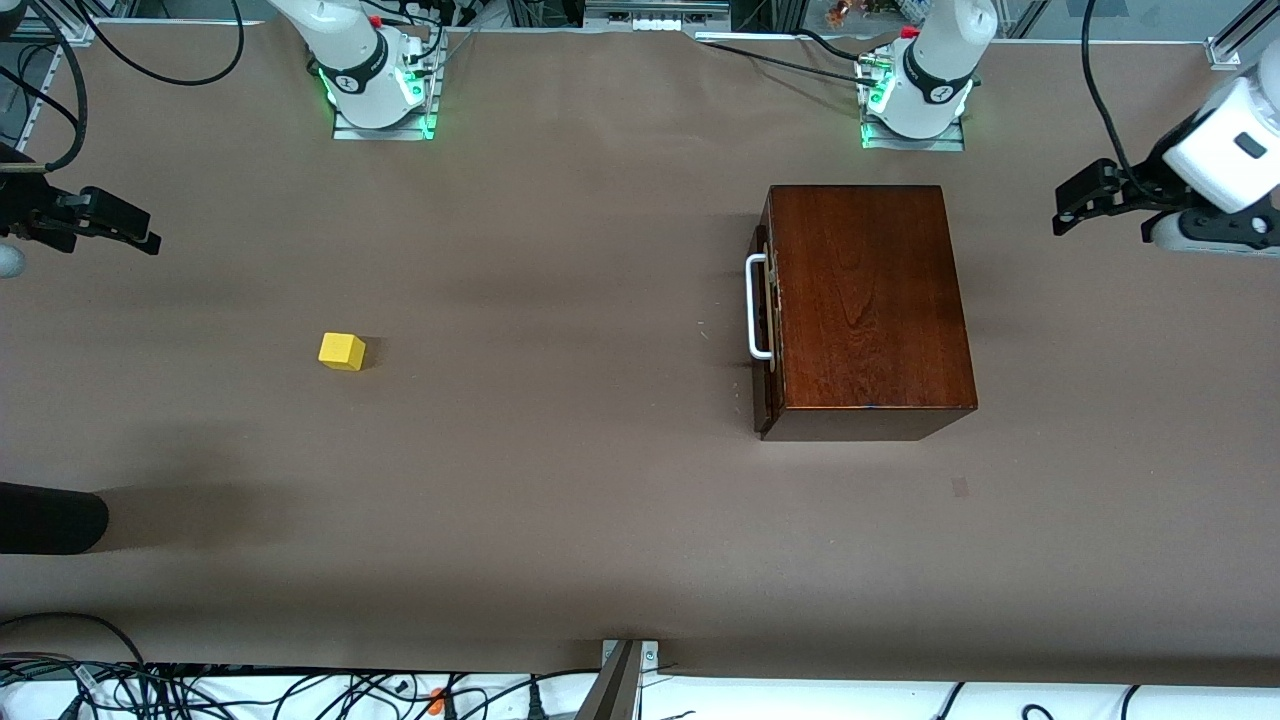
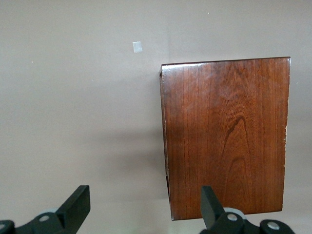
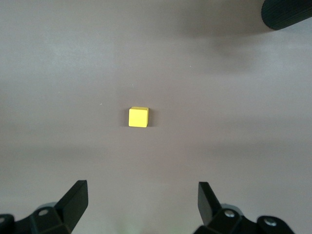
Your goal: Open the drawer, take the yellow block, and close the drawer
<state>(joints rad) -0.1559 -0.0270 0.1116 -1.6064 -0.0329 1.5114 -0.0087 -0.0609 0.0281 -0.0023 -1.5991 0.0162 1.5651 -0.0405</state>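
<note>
The dark reddish-brown wooden box stands toward the left arm's end of the table. Its drawer is shut, with the white U-shaped handle facing the right arm's end. The box also shows in the left wrist view. The yellow block lies on the bare table toward the right arm's end; it shows in the right wrist view. My left gripper is open and empty, in the air off the box's side away from the handle. My right gripper is open and empty, in the air, aside from the block.
A black rounded object lies at the table's edge at the right arm's end, nearer the front camera than the block; it shows in the right wrist view. A small pale mark is on the table near the box.
</note>
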